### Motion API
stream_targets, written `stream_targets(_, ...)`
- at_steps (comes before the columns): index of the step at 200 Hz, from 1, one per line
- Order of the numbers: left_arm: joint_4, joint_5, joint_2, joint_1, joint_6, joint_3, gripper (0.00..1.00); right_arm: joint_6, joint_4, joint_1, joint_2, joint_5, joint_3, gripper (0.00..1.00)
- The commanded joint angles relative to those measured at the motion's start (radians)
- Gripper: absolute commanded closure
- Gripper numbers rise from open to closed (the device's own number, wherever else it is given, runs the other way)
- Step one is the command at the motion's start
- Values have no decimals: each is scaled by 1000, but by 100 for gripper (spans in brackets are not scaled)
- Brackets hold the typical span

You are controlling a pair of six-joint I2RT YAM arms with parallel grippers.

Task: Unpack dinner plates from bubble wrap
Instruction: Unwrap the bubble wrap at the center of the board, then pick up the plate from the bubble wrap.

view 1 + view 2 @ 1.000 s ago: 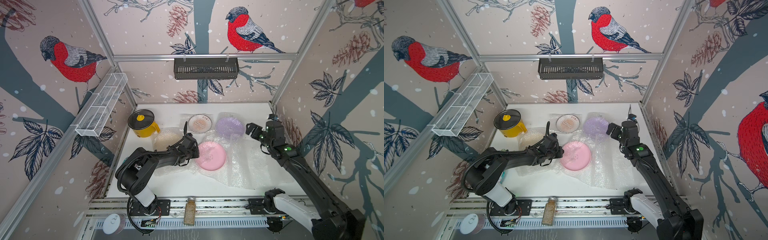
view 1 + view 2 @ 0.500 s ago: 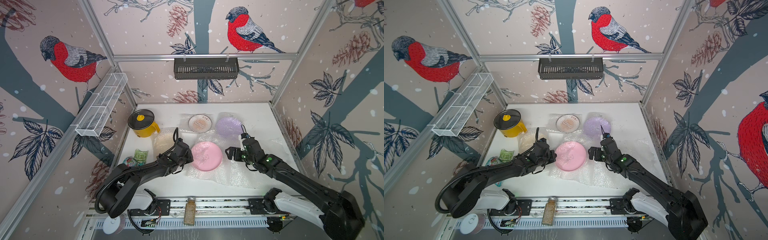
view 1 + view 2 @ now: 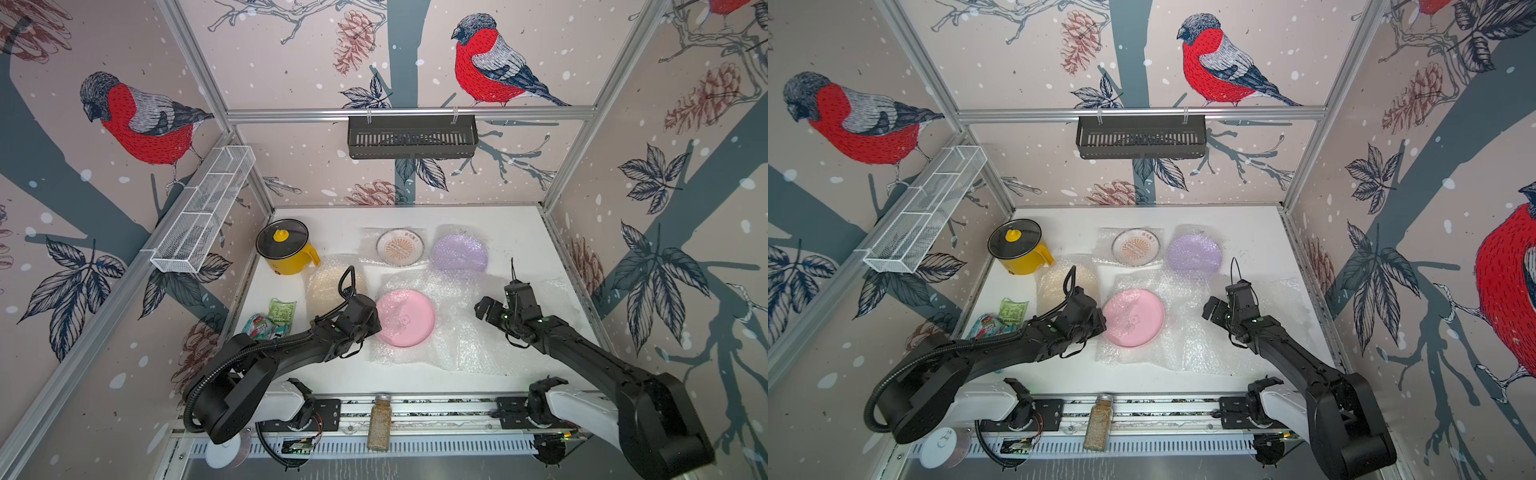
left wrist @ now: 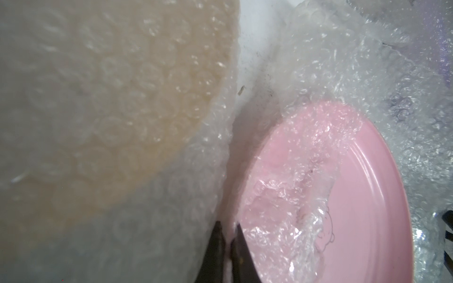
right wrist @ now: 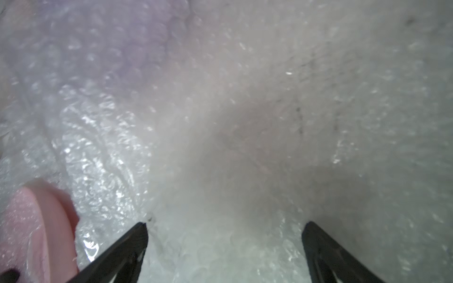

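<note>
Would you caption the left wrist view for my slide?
Left fingers pinch the pink plate by its rim amid bubble wrap.

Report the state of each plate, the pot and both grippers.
Pink plate: mostly bare, wrap strip across it.
Lilac plate: wrapped.
Cream plate: wrapped.
Sunburst plate: on wrap; cover unclear.
Pot: lid on.
Left gripper: shut on pink plate's rim.
Right gripper: open, above loose wrap.

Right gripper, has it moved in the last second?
Yes. The right gripper has moved away from the lilac plate, toward the front rail.
</note>
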Motion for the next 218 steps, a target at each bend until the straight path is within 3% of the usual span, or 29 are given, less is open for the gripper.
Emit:
stream_targets(1, 31, -28, 14, -12, -28, 7, 100, 0, 37, -48, 1, 30, -10, 1)
stream_targets(14, 35, -32, 19, -17, -39, 5, 100, -5, 47, -85, 18, 45, -16, 0)
stream_targets(39, 30, -50, 1, -23, -54, -9, 100, -7, 55, -181, 55, -39, -11, 0)
stream_targets(66, 35, -51, -29, -23, -54, -22, 89, -2, 62, -167, 3, -65, 13, 0)
stream_targets(81, 26, -53, -42, -23, -54, -22, 82, -16, 7, -115, -39, 4, 61, 0)
stream_targets(118, -45, -84, -141, -20, -48, -19, 52, -60, -132, 22, -113, 116, 179, 0)
stream_targets(163, -168, -110, -394, -14, 82, 11, 3, -70, -151, 239, -107, 77, 230, 0)
stream_targets(192, -123, -14, -580, -14, 210, -12, 2, -37, -96, 413, -23, 45, 247, 0)
stream_targets(218, 37, 207, -695, -14, 301, -91, 2, -13, -24, 495, 102, 24, 261, 9)
